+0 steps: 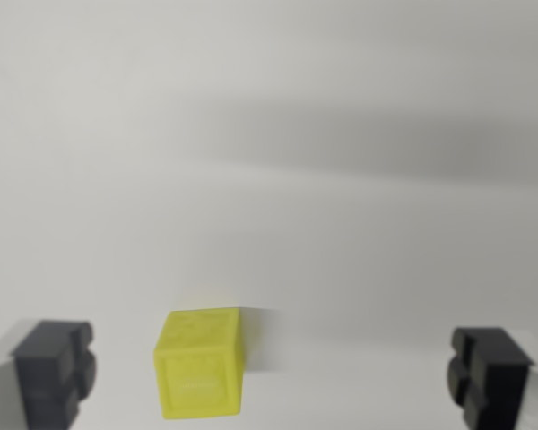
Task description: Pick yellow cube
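Note:
A small yellow cube point(200, 363) rests on a pale white surface near the bottom of the wrist view, left of centre. My gripper point(271, 381) is open, its two dark fingertips standing far apart at the bottom corners. The left fingertip point(54, 369) is a short gap from the cube's left face. The right fingertip point(489, 374) is much farther from the cube. The cube lies between the fingers, touching neither.
The white surface point(269, 134) fills the view. A broad soft shadow point(394, 143) crosses it at the upper right.

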